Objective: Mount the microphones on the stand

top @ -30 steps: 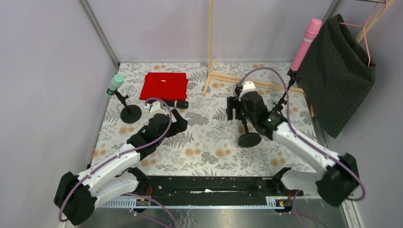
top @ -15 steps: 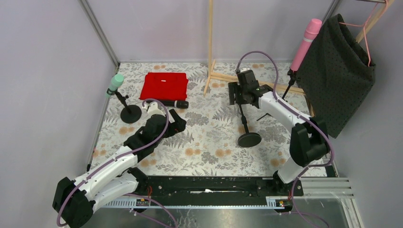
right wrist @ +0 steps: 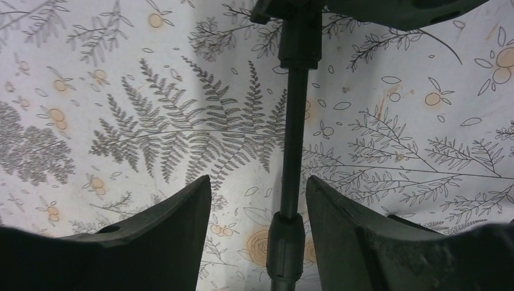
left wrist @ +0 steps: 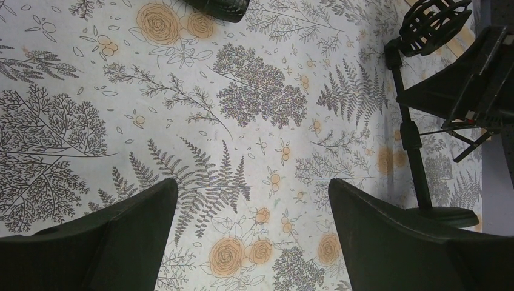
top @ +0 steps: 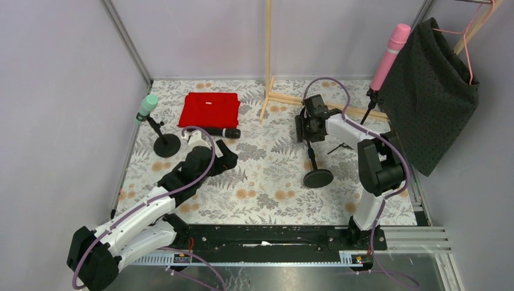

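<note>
The black microphone [top: 222,133] lies flat on the floral table beside a red cloth; its end shows at the top of the left wrist view [left wrist: 218,7]. The mint green microphone [top: 146,107] sits on a small stand [top: 166,145] at the left. The pink microphone [top: 391,53] sits on a stand at the far right. An empty stand [top: 316,176] with a round base stands mid-table. My right gripper [top: 307,130] is open around its pole [right wrist: 293,151], fingers apart from it [right wrist: 257,180]. My left gripper [top: 222,159] is open and empty [left wrist: 251,188] just in front of the black microphone.
A folded red cloth [top: 209,109] lies at the back left. A wooden rack [top: 268,60] stands at the back centre. A black dotted cloth [top: 433,91] hangs on a hanger at the right. Grey walls close in the table.
My right arm has moved down, carrying its gripper from beside the middle stand to around the stand's pole. My left arm has barely moved.
</note>
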Action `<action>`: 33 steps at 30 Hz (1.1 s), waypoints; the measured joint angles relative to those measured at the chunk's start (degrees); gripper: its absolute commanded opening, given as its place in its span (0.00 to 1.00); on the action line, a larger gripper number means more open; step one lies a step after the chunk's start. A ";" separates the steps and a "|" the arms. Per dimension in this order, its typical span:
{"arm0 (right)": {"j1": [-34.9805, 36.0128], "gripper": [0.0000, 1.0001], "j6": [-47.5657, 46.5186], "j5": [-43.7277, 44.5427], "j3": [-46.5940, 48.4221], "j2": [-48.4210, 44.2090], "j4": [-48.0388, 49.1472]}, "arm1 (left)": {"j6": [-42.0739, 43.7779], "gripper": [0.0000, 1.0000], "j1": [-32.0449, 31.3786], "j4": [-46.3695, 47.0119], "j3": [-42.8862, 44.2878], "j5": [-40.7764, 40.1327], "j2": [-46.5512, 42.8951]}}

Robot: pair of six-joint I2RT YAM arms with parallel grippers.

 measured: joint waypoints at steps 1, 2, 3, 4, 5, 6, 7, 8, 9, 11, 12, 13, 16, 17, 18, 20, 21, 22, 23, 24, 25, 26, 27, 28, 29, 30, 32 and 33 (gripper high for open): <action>-0.17 0.64 0.00 0.00 -0.09 0.48 0.11 | 0.00 0.99 0.00 -0.02 -0.02 0.00 0.00; -0.39 0.64 0.00 0.07 -0.20 1.07 0.15 | 0.00 0.99 0.00 -0.02 -0.07 0.02 0.00; -0.55 0.64 0.00 0.11 -0.33 1.42 0.26 | 0.00 0.99 0.02 -0.04 -0.09 0.02 0.00; -0.70 0.64 0.00 0.13 -0.46 1.77 0.33 | 0.00 0.99 0.09 -0.04 -0.11 0.07 0.00; -0.90 0.64 0.00 0.15 -0.55 2.19 0.35 | 0.00 0.99 0.13 -0.04 -0.11 0.09 0.00; -1.03 0.63 0.00 0.15 -0.57 2.54 0.35 | 0.00 0.99 0.22 -0.02 -0.11 0.13 0.00; -1.11 0.61 -0.02 0.15 -0.57 2.84 0.35 | 0.00 0.99 0.26 -0.04 -0.11 0.17 0.00; -1.22 0.60 -0.02 0.15 -0.57 3.15 0.44 | 0.00 0.99 0.33 -0.07 -0.11 0.20 0.00; -1.33 0.58 -0.07 0.15 -0.57 3.45 0.52 | 0.00 0.99 0.37 -0.04 -0.11 0.22 0.02; -1.51 0.58 -0.09 0.07 -0.57 4.17 0.94 | 0.00 0.99 0.46 -0.04 -0.11 0.22 0.00; -1.60 0.57 -0.11 0.04 -0.57 4.48 1.05 | 0.00 0.99 0.46 -0.04 -0.11 0.24 0.02; -1.68 0.55 -0.11 0.04 -0.57 4.76 1.20 | 0.00 0.99 0.46 -0.04 -0.11 0.24 0.02; -1.79 0.53 -0.22 0.02 -0.57 5.57 1.66 | 0.00 0.99 0.46 -0.04 -0.11 0.26 0.00; -1.79 0.53 -0.24 0.02 -0.57 5.86 1.81 | 0.00 0.99 0.48 -0.07 -0.11 0.26 0.02; -1.79 0.53 -0.28 0.09 -0.57 6.16 1.92 | 0.00 0.99 0.48 -0.04 -0.11 0.26 0.02; -1.79 0.53 -0.50 0.11 -0.57 6.23 2.36 | -0.02 0.99 0.48 -0.07 -0.13 0.26 0.00; -1.81 0.52 -0.57 0.09 -0.59 6.25 2.49 | -0.02 0.99 0.52 -0.04 -0.13 0.28 0.02; -1.81 0.50 -0.66 0.11 -0.68 6.25 2.75 | 0.00 0.99 0.57 -0.04 -0.15 0.28 0.00; -1.81 0.48 -0.72 0.13 -0.70 6.25 2.99 | 0.00 0.99 0.63 -0.04 -0.22 0.31 0.02; -1.81 0.44 -0.79 0.15 -0.74 6.25 3.21 | 0.00 0.99 0.70 -0.11 -0.22 0.33 0.00; -1.81 0.40 -0.90 0.15 -0.79 6.27 3.39 | 0.00 0.99 0.74 -0.22 -0.22 0.35 0.00; -1.81 0.37 -0.98 0.13 -0.79 6.32 3.48 | 0.00 0.99 0.76 -0.28 -0.22 0.35 0.00; -1.81 0.33 -0.98 0.13 -0.83 6.32 3.72 | 0.00 0.99 0.83 -0.35 -0.22 0.37 0.00; -1.81 0.28 -1.07 0.11 -0.96 6.32 3.91 | 0.00 0.99 0.85 -0.46 -0.22 0.37 0.00; -1.81 0.23 -1.14 0.20 -1.16 6.32 4.26 | 0.00 0.99 0.92 -0.52 -0.22 0.37 0.00; -1.84 0.19 -1.20 0.17 -1.22 6.32 4.55 | 0.00 0.99 0.94 -0.52 -0.22 0.37 -0.02; -1.88 0.11 -1.25 -0.09 -1.51 6.27 5.25 | 0.00 0.99 1.05 -0.57 -0.24 0.37 -0.24; -1.95 0.08 -1.22 -0.39 -1.73 6.14 5.60 | 0.00 0.99 1.09 -0.55 -0.24 0.37 -0.35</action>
